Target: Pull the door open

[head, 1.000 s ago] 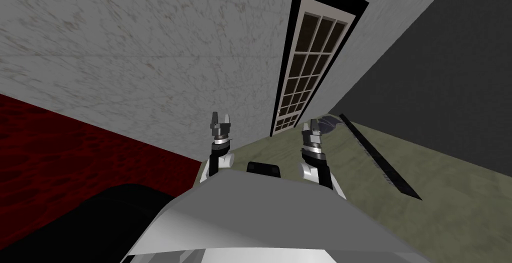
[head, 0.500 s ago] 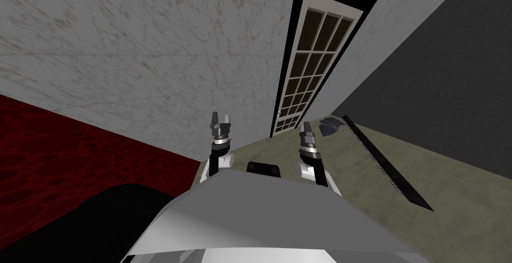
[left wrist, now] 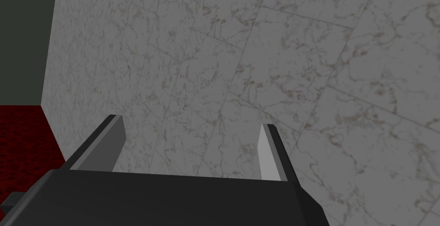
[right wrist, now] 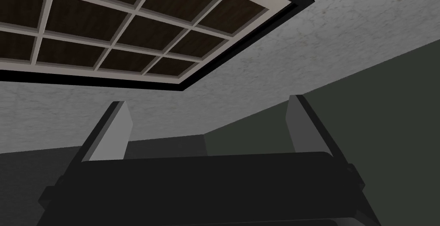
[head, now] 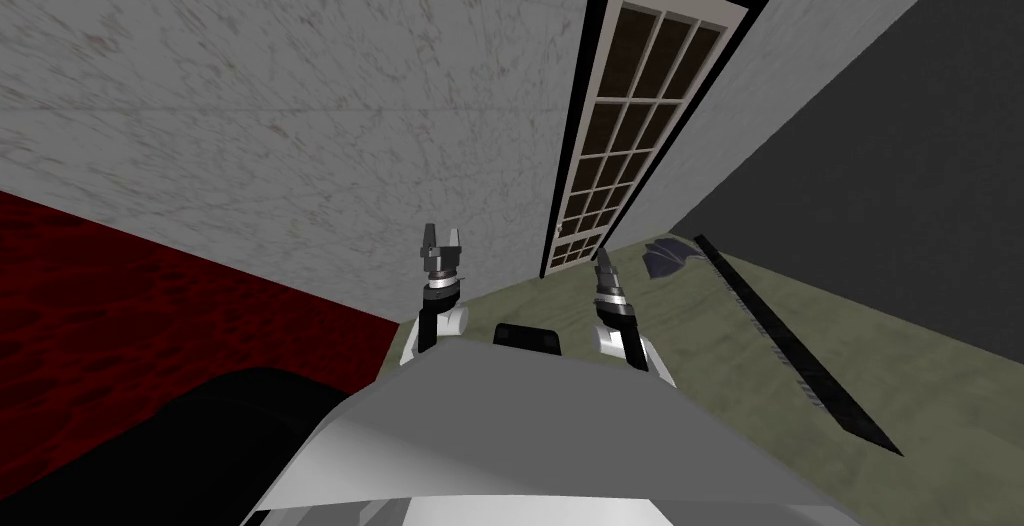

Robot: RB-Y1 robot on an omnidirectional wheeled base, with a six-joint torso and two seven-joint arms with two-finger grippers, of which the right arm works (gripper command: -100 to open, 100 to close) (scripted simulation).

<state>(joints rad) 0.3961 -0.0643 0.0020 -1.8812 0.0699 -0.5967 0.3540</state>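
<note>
White-framed, dark-paned door (head: 640, 120) sits upper right; we should approach squarely, right gripper (head: 601, 258) fingers wide apart, holding nothing.

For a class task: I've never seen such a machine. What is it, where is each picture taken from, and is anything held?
A simulated two-armed robot, meant to pull a door open. The head view looks down from its head: left gripper and right gripper reach forward; the door, a tall grid of dark panes, stands ahead to the right. The other two come from cameras on each hand: the left gripper faces a marbled wall, the right gripper the door. Both are open, holding nothing. A long dark strip lies on the floor.
</note>
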